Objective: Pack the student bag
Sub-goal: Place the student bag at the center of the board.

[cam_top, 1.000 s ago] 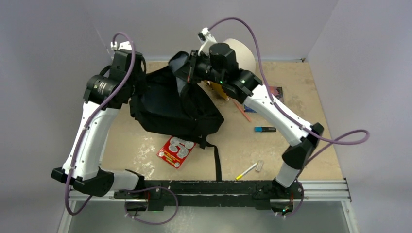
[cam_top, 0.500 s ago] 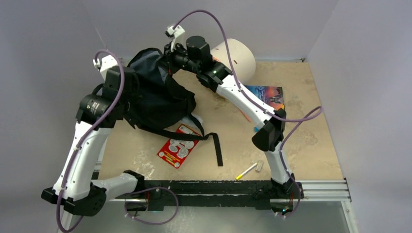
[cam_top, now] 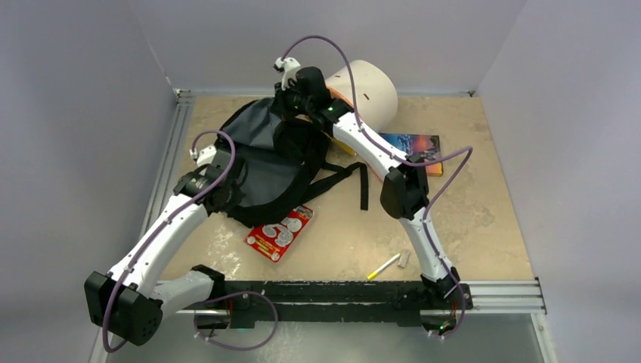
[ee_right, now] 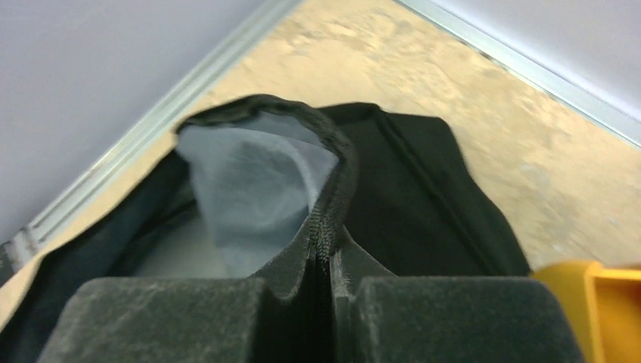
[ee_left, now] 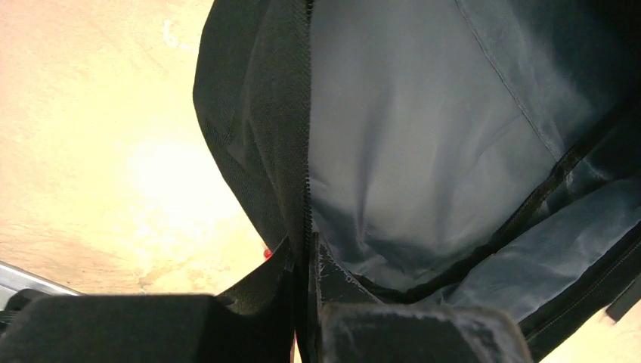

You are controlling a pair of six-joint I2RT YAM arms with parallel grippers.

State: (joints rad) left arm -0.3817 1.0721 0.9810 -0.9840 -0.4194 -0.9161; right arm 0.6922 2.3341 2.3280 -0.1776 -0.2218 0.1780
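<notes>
I hold the large soft black fabric backpack (cam_top: pixel 261 162) open on the far-left part of the tan table (cam_top: pixel 469 219). My left gripper (ee_left: pixel 306 302) is clenched on the zipper rim at the near-left side of the mouth. My right gripper (ee_right: pixel 330 280) pinches the rim at the far side, just beside the cream cylindrical box (cam_top: pixel 374 87). So the mouth runs long from near-left to far. The red card with round pieces (cam_top: pixel 281 233) lies just beside the backpack's near edge, closer to my left gripper; I judge that this gripper should fetch it.
</notes>
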